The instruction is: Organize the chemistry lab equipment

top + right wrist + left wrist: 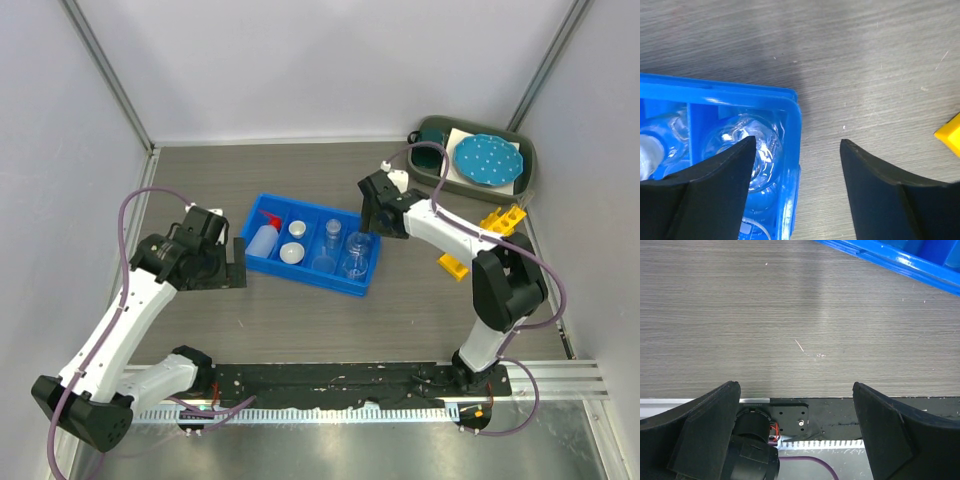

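Note:
A blue divided tray [266,205] sits mid-table. It holds the white squeeze bottle with red nozzle [262,238], a white round dish [292,253], a clear flask [332,232] and clear beakers [357,255]. My right gripper [372,220] is open and empty above the tray's right end; in its wrist view [797,150] the fingers straddle the tray wall [792,125], with a beaker [747,145] under the left finger. The yellow tube rack [497,222] lies right of the tray, partly behind my right arm. My left gripper [240,262] is open and empty just left of the tray [900,257].
A grey-green bin [527,180] at the back right holds the teal mug [430,157] and the blue white-dotted plate [487,158]. A small white item [397,180] shows behind my right wrist; I cannot tell what it is. A yellow corner [950,134] shows at the right.

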Controlling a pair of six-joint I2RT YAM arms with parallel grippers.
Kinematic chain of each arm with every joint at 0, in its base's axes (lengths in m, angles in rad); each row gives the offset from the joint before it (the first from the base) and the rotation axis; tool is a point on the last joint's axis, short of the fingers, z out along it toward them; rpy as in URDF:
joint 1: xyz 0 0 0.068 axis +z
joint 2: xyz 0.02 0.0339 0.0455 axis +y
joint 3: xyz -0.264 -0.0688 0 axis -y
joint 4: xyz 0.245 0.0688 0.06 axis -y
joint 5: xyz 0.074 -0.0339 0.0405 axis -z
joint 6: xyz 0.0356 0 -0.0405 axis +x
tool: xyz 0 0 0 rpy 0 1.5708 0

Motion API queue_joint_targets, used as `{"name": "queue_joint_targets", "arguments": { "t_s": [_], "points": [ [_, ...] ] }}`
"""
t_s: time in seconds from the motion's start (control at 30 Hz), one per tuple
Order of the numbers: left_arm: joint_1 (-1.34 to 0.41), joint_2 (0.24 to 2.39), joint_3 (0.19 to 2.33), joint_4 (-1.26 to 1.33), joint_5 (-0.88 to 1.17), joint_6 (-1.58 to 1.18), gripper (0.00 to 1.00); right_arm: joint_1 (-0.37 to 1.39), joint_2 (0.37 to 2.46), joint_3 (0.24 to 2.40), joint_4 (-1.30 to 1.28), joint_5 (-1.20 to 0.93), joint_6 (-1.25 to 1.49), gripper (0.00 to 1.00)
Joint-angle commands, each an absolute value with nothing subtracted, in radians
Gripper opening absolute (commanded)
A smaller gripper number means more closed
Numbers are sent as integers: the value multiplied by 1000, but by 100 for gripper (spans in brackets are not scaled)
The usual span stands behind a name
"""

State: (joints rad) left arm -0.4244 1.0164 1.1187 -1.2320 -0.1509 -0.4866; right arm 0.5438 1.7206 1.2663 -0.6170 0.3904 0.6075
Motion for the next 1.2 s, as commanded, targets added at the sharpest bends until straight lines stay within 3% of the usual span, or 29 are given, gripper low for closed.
{"name": "queue_joint_targets", "arguments": {
  "t_s": [0.0, 0.37, 0.57, 0.73, 0.97, 1.17],
  "points": [
    [-426, 1014, 1175, -1206, -182, -462, 100, 546, 1623, 1370, -638, 431, 565, 85],
    [-426, 1051, 1291, -1157, -213, -457, 100, 546, 1531, 1604, -816, 682, 503, 93],
    [-426, 1035, 1330, -1082, -232, -462, 100, 565, 1480, 1588, -809, 727, 511, 94],
    [-426, 986, 1331, -1026, -265, -471, 100, 584, 1372, 1555, -753, 677, 443, 95],
    [-426, 904, 1330, -977, -252, -468, 100, 601, 1186, 1477, -565, 410, 357, 95],
    [-428, 784, 1328, -924, -222, -459, 100, 699, 1144, 1497, -529, 449, 321, 96]
  ]
}}
